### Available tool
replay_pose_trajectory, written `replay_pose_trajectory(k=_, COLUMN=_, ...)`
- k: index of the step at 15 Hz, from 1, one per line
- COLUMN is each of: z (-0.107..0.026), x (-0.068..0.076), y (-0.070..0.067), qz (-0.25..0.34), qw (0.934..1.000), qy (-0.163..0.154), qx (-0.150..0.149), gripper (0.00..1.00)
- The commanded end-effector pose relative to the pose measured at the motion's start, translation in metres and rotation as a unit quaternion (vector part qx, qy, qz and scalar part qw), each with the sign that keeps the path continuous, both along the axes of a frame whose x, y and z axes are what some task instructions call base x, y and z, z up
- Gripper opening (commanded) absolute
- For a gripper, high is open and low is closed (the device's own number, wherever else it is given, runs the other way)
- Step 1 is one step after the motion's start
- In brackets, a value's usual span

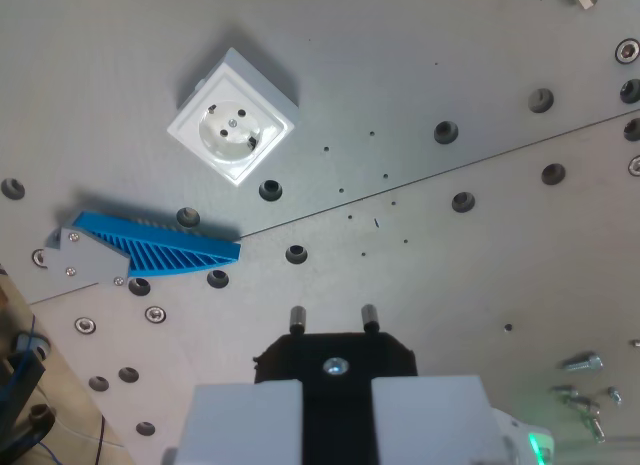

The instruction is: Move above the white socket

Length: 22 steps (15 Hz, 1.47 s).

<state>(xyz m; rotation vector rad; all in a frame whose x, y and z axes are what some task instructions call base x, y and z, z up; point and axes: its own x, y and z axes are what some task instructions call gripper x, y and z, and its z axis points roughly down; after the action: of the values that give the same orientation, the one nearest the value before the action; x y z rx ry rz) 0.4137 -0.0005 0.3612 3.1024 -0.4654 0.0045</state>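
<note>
The white socket is a square box with a round two-hole face, lying flat on the grey metal plate in the upper left of the wrist view. My gripper is at the bottom centre, well below the socket in the picture and to its right. Its two white fingers are closed on a black plug. The plug's two metal pins point up the picture, toward the plate. The socket is not under the gripper.
A blue ribbed part with a grey bracket lies left of the gripper, below the socket. The plate has several round holes and a seam running diagonally. Loose screws lie at the lower right. Cables and a wooden edge show at the lower left.
</note>
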Motion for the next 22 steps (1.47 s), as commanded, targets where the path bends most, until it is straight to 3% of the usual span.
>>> replay_pose_trajectory(k=1, z=0.001, x=0.000, y=0.000, qz=0.000, qw=1.0000, qy=-0.001, qx=0.000, gripper=0.00)
replay_pose_trajectory(k=12, z=-0.006, x=-0.001, y=0.002, qz=0.028, qw=0.9996, qy=-0.004, qx=0.000, gripper=0.00)
replay_pose_trajectory(k=22, z=-0.035, x=-0.003, y=0.008, qz=0.096, qw=0.9948, qy=-0.035, qx=-0.003, gripper=0.00)
